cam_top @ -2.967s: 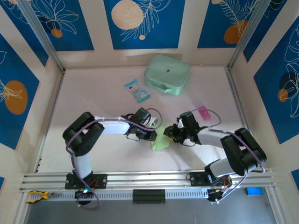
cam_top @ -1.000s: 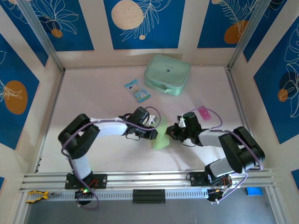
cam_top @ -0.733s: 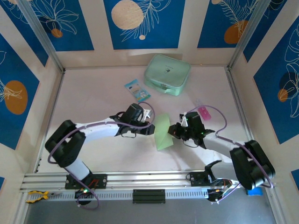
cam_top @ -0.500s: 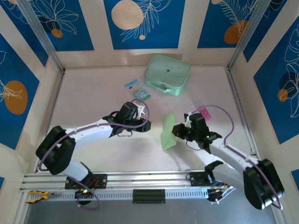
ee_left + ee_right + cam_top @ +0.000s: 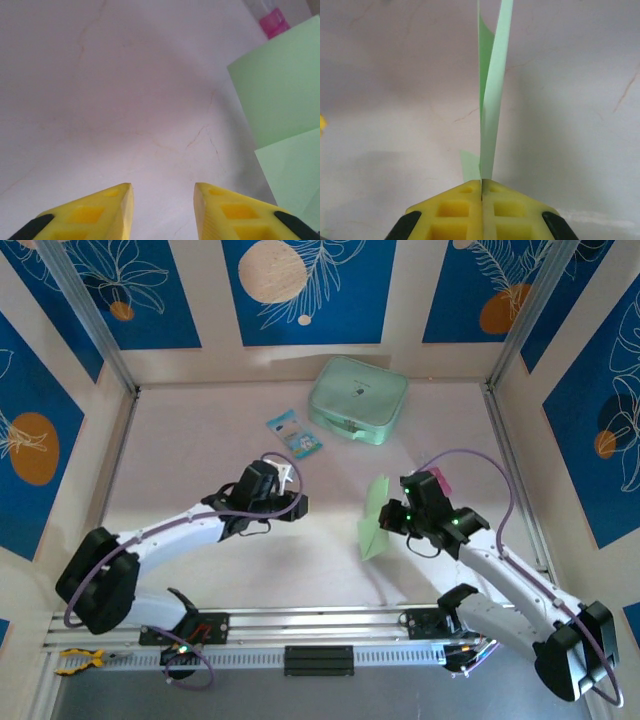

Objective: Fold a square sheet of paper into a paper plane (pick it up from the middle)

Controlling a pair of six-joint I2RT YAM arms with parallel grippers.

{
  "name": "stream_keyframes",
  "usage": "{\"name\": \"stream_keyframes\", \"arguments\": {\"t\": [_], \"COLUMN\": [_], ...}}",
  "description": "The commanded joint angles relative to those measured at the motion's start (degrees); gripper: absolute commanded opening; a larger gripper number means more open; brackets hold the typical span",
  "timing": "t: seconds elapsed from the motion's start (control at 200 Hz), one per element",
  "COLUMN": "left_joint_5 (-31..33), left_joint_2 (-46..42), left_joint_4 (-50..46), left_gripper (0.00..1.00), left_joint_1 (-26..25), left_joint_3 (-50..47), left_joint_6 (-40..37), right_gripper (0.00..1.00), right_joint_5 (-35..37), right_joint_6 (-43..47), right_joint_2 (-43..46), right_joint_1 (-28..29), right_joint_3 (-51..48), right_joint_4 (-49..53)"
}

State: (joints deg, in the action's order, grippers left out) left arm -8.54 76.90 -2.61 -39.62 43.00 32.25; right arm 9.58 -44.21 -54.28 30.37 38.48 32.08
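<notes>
The pale green sheet of paper (image 5: 376,518) is folded into a narrow, creased shape and hangs above the table, right of centre. My right gripper (image 5: 393,518) is shut on its right edge. In the right wrist view the paper (image 5: 492,100) stands edge-on as two thin layers rising from the closed gripper (image 5: 481,182). My left gripper (image 5: 300,508) sits to the left of the paper, apart from it. Its yellow fingers are open over bare table with nothing between them (image 5: 163,192). The paper (image 5: 280,100) shows at the right edge of the left wrist view.
A mint-green zip case (image 5: 357,400) lies at the back centre. A blue-and-white packet (image 5: 294,433) sits left of it. A small pink item (image 5: 436,480) lies just behind the right gripper, also seen as a pink item (image 5: 273,22) in the left wrist view. Walls enclose the table (image 5: 200,460).
The left gripper has opened, let go of the paper and drawn back to the left. The right arm has stretched out and carried the paper up and to the right.
</notes>
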Motion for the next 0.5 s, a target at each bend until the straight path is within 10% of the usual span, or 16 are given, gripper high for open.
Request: {"name": "stream_keyframes", "arguments": {"t": [0.0, 0.2, 0.495], "left_joint_5": [3.5, 3.0, 4.2], "left_joint_2": [-3.5, -8.9, -13.7], "left_joint_4": [-0.6, -0.7, -3.7], "left_gripper": [0.4, 0.48, 0.88], "left_joint_1": [1.1, 3.8, 5.9], "left_joint_3": [-1.2, -2.9, -3.7], "left_joint_6": [0.4, 3.0, 3.1], "right_gripper": [0.05, 0.04, 0.04], "right_joint_5": [5.9, 13.3, 27.5], "right_joint_6": [1.6, 4.5, 6.6], "right_joint_2": [-2.7, -5.9, -13.6], "right_joint_1": [3.2, 8.5, 14.4], "right_joint_3": [5.1, 10.6, 20.5], "right_joint_4": [9.3, 11.8, 20.7]}}
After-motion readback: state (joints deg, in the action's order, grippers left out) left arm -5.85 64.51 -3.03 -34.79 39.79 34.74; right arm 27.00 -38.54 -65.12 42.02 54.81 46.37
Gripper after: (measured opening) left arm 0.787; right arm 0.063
